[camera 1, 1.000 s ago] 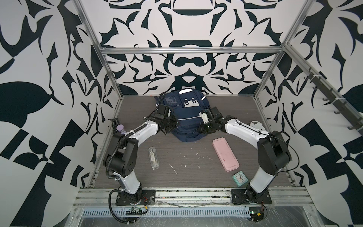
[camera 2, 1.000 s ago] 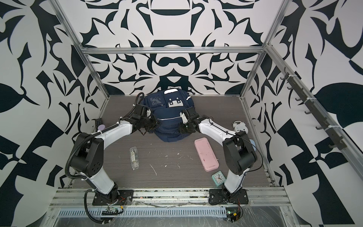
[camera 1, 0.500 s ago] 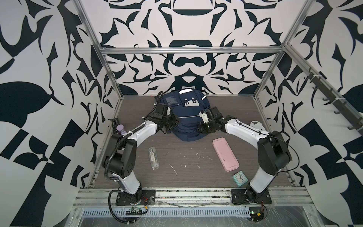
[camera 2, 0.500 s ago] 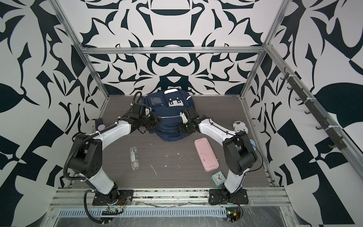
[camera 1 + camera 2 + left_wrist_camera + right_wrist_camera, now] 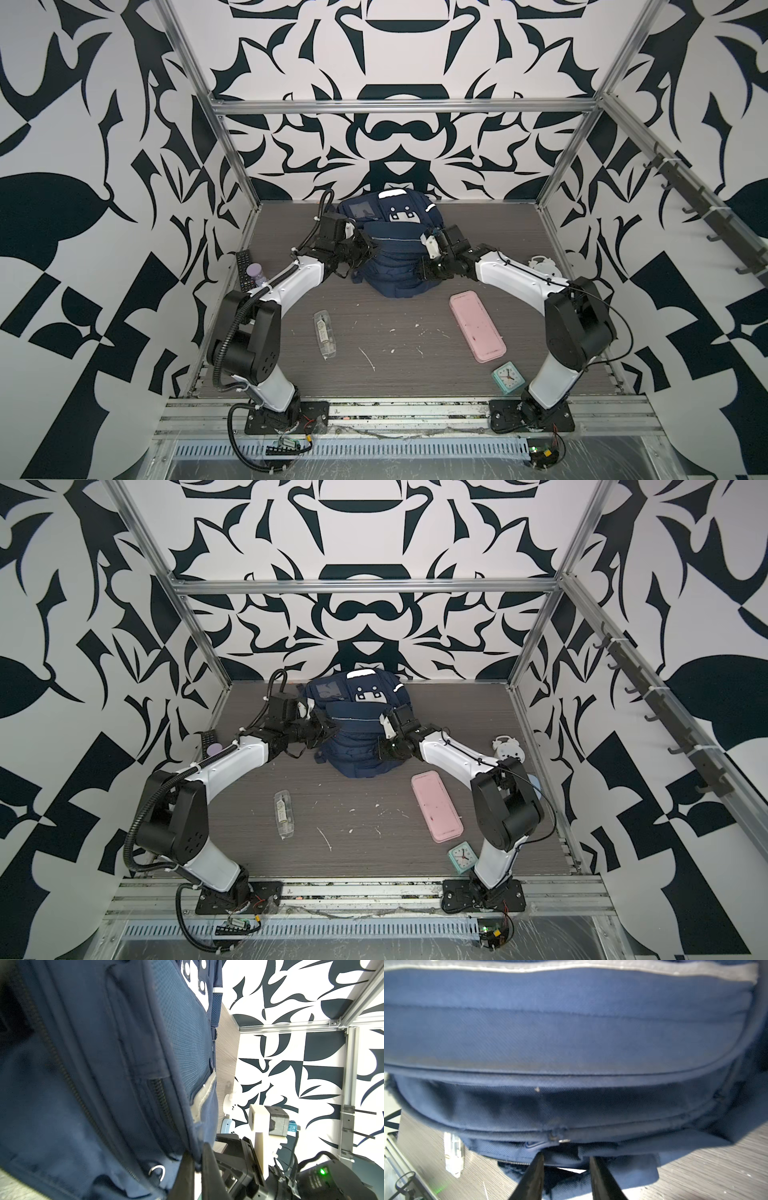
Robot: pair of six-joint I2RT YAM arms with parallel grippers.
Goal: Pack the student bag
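The student bag (image 5: pixel 395 266) runs lengthwise, top toward the back wall (image 5: pixel 478 137), left jaws pinching its side, right jaws parted.

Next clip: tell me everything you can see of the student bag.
The student bag is a navy fabric backpack, standing slumped at the back centre of the table. It shows grey-white reflective strips, a white patch with two dark dots, a mesh side pocket and zipped front pockets. The left gripper is shut on a side seam; the right gripper has its jaws apart at a front zip slider, grip unclear.
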